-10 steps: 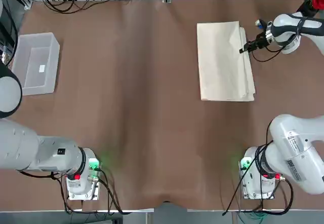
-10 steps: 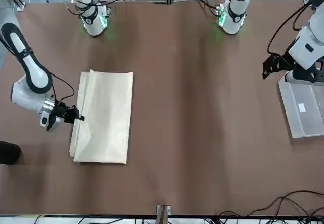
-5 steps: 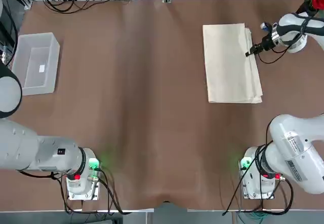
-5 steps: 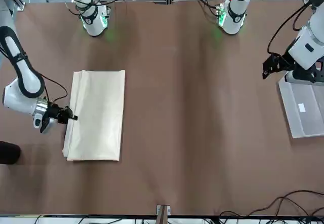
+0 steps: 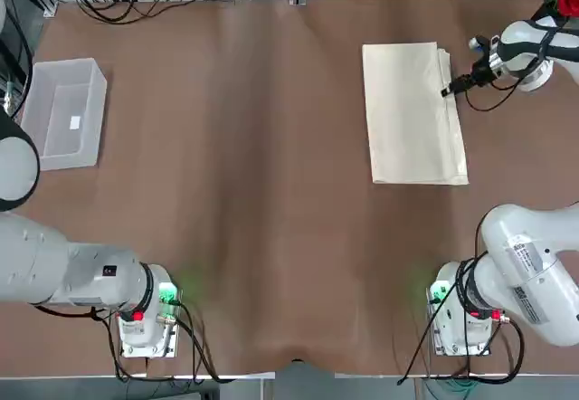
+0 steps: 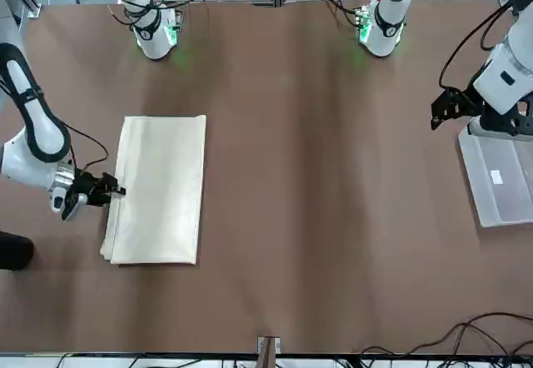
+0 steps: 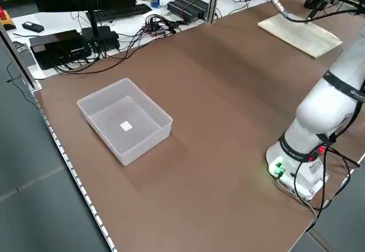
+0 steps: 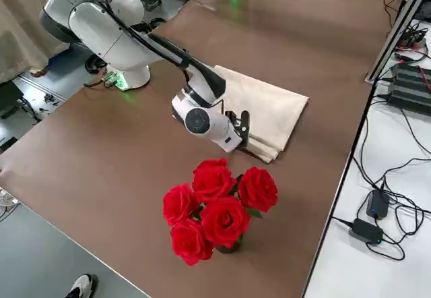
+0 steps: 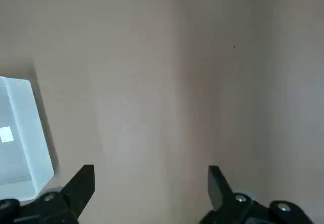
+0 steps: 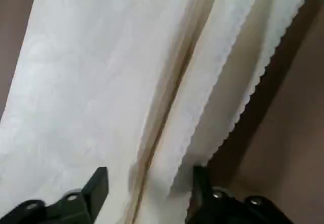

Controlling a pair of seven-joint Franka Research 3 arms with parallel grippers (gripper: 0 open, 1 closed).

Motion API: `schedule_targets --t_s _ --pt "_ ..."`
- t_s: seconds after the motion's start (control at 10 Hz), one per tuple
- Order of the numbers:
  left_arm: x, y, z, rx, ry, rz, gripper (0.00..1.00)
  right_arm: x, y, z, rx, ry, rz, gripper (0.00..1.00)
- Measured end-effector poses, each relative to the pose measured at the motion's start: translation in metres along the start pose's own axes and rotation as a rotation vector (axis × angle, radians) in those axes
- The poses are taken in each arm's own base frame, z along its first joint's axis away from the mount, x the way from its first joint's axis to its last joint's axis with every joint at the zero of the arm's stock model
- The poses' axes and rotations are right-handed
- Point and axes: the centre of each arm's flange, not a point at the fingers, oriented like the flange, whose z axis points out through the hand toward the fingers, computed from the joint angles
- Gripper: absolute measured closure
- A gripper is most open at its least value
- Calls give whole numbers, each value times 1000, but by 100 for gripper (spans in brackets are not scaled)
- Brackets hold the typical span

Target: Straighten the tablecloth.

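1. Since a second ago your right gripper (image 5: 446, 92) dragged the tablecloth (image 5: 413, 113) toward the table's right edge.
2. Cloth's folded, lying flat at far right.
3. Right fingers (image 10: 96, 186) sit part open over its layered edge.
4. Left gripper (image 6: 436, 120) hangs wide open beside the bin (image 5: 60, 112).

Right claw (image 5: 446, 91) low, parted (left claw (image 6: 435, 121) parted too).

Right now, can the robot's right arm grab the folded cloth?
Probably yes. The right gripper is already at the layered edge of the tablecloth, its fingers open around those layers, and nothing lies between them.
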Motion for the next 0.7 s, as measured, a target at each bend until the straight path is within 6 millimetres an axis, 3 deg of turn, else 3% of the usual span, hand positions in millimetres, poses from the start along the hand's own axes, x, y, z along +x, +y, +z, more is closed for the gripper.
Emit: schedule_targets --t_s 0.1,0.4,0.7 --pt "0 0 0 0 0 1 1 3 4 -9 -8 -11 -12 2" --pt "0 1 0 0 2 1 1 7 8 -27 6 -53 -21 0" --pt "0 1 0 0 3 1 1 10 -4 -15 31 -85 -19 0"
